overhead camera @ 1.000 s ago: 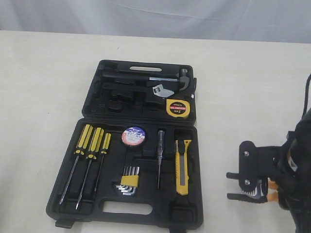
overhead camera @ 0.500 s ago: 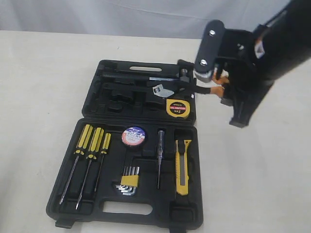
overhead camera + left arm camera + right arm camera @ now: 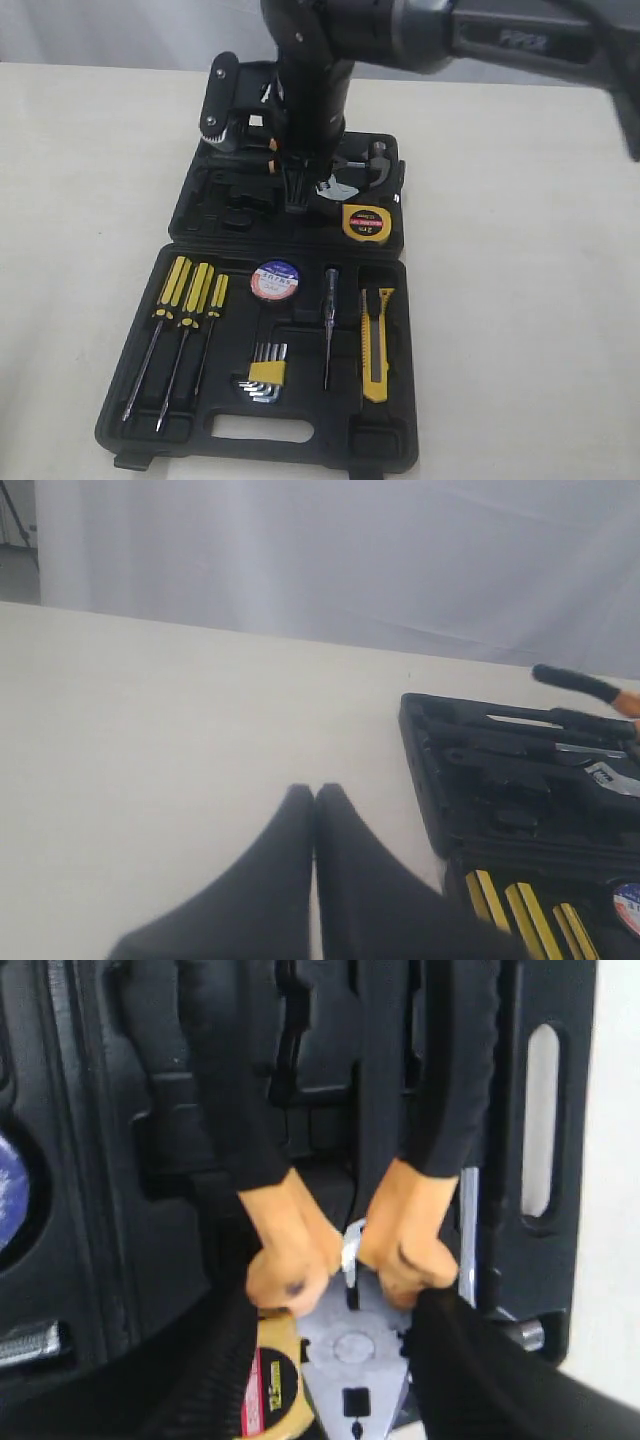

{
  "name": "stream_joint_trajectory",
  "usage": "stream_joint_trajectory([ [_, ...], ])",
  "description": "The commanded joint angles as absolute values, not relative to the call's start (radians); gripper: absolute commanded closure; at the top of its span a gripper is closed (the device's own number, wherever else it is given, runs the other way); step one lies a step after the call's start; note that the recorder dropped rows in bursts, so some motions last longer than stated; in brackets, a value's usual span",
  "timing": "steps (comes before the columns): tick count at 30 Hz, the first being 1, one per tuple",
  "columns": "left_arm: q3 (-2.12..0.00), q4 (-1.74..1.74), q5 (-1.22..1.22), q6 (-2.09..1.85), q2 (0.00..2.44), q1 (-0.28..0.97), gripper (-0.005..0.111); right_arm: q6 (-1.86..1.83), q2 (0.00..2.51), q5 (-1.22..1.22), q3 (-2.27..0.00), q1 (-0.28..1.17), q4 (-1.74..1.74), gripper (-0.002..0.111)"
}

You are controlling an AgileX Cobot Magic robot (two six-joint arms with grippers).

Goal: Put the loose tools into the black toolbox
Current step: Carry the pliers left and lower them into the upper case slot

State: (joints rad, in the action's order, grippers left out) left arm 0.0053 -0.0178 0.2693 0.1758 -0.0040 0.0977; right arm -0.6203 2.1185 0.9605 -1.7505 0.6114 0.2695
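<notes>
The black toolbox (image 3: pixel 300 445) lies open on the table. In its near half sit the black tape roll (image 3: pixel 275 280) and the yellow-black utility knife (image 3: pixel 376 343). The yellow tape measure (image 3: pixel 364 222) rests in the far half. My right gripper (image 3: pixel 285 160) hovers over that far half, shut on the pliers (image 3: pixel 272 152). The right wrist view shows the pliers' grey head (image 3: pixel 352 1345) between the right gripper's (image 3: pixel 340 1320) fingers, handles spread above the moulded recesses, tape measure (image 3: pixel 270 1380) beside them. My left gripper (image 3: pixel 314 795) is shut and empty over bare table beside the toolbox (image 3: pixel 520 780).
Three yellow-handled screwdrivers (image 3: pixel 185 300), a hex key set (image 3: pixel 265 378) and a slim tester screwdriver (image 3: pixel 329 325) fill the near half. A steel hammer (image 3: pixel 375 160) and silver wrench (image 3: pixel 335 188) lie in the far half. The right arm crosses above the case from the upper right.
The right arm has swung from the table's near right, up and leftward, carrying the pliers to above the toolbox's far half. The tools in the case have not moved.
</notes>
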Motion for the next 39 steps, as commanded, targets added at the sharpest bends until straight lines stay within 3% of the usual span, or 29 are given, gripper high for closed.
stream_joint_trajectory([
  [1,0.000,-0.020,0.269,0.175,0.000,0.103,0.107,-0.615,2.207,0.961,-1.832,0.624,0.275,0.109],
  [25,0.000,-0.020,0.269,0.175,0.000,0.103,0.107,-0.551,2.330,0.866,-1.837,0.661,0.275,0.108],
  [27,0.000,-0.020,0.269,0.175,0.000,0.103,0.107,-0.545,2.330,0.867,-1.837,0.661,0.275,0.094],
  [31,0.000,-0.022,0.269,0.175,0.000,0.103,0.107,-0.545,2.330,0.867,-1.837,0.661,0.285,0.049],
  [39,0.000,-0.022,0.269,0.175,0.000,0.103,0.107,-0.486,2.284,0.891,-1.837,0.683,0.347,0.046],
])
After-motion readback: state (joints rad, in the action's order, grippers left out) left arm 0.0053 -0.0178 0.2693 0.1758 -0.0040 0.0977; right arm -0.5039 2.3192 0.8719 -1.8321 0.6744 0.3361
